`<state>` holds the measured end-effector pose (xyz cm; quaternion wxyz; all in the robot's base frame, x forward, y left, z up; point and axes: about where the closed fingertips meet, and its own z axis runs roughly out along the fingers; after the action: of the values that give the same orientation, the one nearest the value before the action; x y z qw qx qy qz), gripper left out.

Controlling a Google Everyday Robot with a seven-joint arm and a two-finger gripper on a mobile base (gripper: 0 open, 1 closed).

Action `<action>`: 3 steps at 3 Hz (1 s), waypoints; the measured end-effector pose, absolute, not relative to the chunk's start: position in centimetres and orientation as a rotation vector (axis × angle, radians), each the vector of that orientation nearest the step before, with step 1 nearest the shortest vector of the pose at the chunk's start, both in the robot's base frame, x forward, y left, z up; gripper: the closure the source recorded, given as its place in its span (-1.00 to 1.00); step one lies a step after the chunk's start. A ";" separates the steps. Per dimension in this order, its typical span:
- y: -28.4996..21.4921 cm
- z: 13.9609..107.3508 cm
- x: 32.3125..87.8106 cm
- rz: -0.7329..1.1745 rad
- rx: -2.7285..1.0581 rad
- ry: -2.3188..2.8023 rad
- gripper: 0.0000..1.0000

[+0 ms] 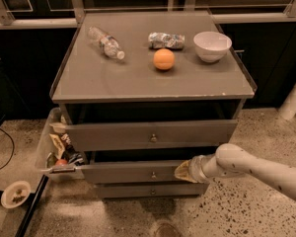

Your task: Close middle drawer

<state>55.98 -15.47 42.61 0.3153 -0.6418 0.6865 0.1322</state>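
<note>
The middle drawer [123, 173], judged rigid and easy-sliding, is best pushed on its flat front, where the gripper [183, 172] is set, its opening not discernible.

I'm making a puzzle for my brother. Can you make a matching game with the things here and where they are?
Things:
1 orange
2 white bowl
3 plastic bottle
4 gripper

Places:
A lying at the back left of the cabinet top
B at the middle drawer front, right of its knob
C back right of the top
D middle of the top

Pairs: 1-D, 2-C, 3-A, 4-B.
</note>
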 end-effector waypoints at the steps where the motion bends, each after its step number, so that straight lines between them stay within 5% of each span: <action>1: -15.5 42.6 56.0 0.348 -1.691 1.808 0.26; 3: -15.5 42.6 56.0 0.349 -1.691 1.808 -0.66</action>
<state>55.98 -15.46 42.60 0.3153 -0.6418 0.6864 0.1323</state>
